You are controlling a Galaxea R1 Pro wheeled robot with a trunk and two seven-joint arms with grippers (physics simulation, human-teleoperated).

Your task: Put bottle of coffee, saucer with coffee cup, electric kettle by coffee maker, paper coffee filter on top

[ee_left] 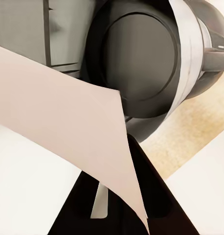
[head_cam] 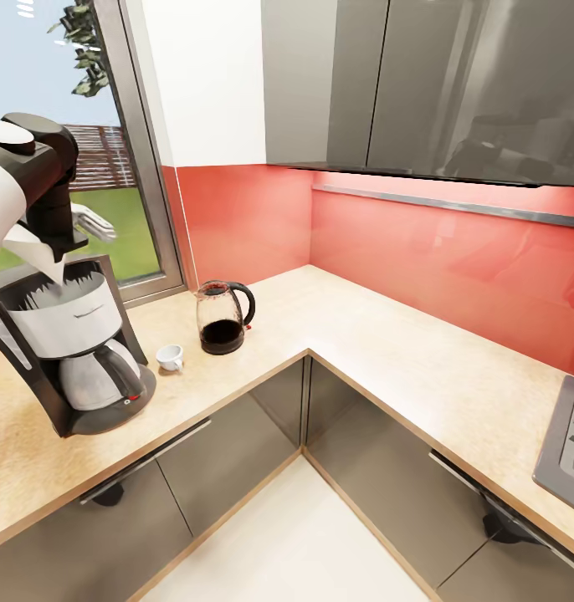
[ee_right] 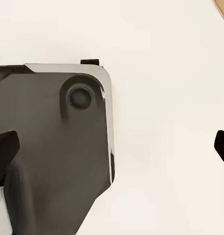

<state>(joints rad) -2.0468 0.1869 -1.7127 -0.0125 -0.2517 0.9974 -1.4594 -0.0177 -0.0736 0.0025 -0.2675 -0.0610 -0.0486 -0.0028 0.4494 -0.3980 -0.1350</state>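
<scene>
The coffee maker (head_cam: 74, 351) is shown standing on the kitchen countertop (head_cam: 387, 359) at the left of the head view, near the window; its opaque silvery carafe (head_cam: 99, 376), with a black handle, is seated in the base, and what the carafe holds cannot be told. The open top of the machine is seen as a pale basket rim, with the paper coffee filter (head_cam: 28, 247) tilted directly above it. The electric kettle (head_cam: 223, 318), a rounded clear glass vessel with black base, lid and loop handle, is set on the countertop to the right of the coffee maker, a dark layer being visible in its lower part. Between the two, the coffee cup (head_cam: 170, 357), small and white, is standing upright on the bare worktop, its opening turned up. The left arm is brought in from the left edge of the head view, its black wrist bent downward over the machine, so that the left gripper (ee_left: 124, 205) is held above the top of the coffee maker. In the left wrist view the dark fingers (ee_left: 161, 196) are seen clamped on the filter, which appears as a large whitish folded sheet with one pointed corner, the round dark top of the machine lying beyond it. In the right wrist view the right gripper (ee_right: 117, 147) is pointed down at a pale floor and part of the robot's dark base (ee_right: 53, 147), its fingertips (ee_right: 5, 144) being set wide apart with nothing between them.
</scene>
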